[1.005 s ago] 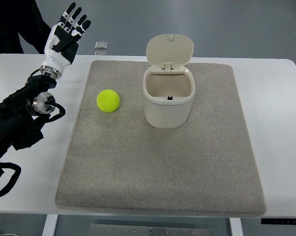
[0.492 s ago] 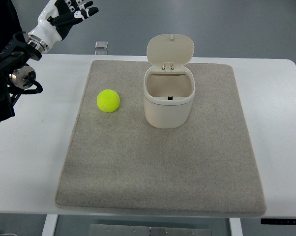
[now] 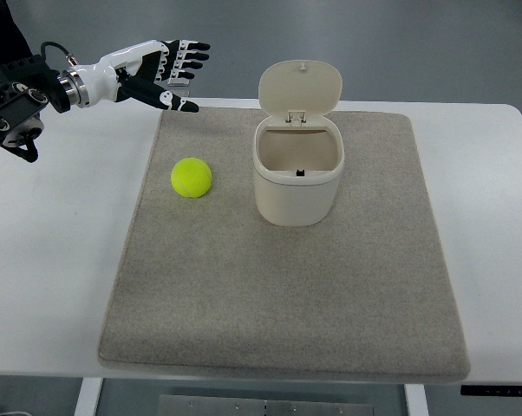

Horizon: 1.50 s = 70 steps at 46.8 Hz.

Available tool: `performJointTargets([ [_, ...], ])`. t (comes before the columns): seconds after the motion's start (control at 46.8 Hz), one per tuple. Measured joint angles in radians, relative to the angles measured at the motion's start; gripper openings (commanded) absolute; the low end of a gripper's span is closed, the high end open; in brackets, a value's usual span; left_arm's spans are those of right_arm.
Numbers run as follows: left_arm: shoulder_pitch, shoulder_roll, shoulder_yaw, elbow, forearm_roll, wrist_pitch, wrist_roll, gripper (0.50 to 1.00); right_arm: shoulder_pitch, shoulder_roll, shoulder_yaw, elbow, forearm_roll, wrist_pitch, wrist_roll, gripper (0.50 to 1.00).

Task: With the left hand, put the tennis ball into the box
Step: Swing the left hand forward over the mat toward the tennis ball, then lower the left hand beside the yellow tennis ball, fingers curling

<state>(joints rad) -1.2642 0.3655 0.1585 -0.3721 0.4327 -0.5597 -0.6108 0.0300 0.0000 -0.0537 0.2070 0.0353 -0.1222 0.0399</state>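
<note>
A yellow-green tennis ball [image 3: 192, 178] lies on the grey mat [image 3: 278, 295], left of the box. The cream box [image 3: 297, 178] stands on the mat's middle rear, its hinged lid [image 3: 300, 87] raised upright, its inside empty. My left hand [image 3: 166, 74] reaches in from the upper left, fingers spread and empty, palm turned sideways. It hovers above the mat's far left corner, beyond and a little left of the ball, apart from it. The right hand is out of view.
The mat lies on a white table [image 3: 53, 286]. A small grey square object [image 3: 179, 81] lies at the table's far edge behind my left hand. Grey floor shows beyond the table.
My left arm swung from the table's left side down and to the right. The hand now points right over the mat's far left corner. The ball and box have not moved.
</note>
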Motion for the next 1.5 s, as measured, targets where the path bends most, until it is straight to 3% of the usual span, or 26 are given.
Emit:
performJointTargets([
  [0.876,-0.029,0.027,0.010,-0.018,0.404,-0.010,0.000,0.958,0.000,0.000,0.000,0.000,0.000,0.000,0.000,0.901],
  [1.112,-0.027,0.078,0.011,-0.136,0.423,-0.005,0.000,0.954,0.000,0.000,0.000,0.000,0.000,0.000,0.000,0.901],
  [1.496,-0.033,0.107,0.010,-0.145,0.532,0.003,0.000,0.951,0.000,0.000,0.000,0.000,0.000,0.000,0.000,0.901],
])
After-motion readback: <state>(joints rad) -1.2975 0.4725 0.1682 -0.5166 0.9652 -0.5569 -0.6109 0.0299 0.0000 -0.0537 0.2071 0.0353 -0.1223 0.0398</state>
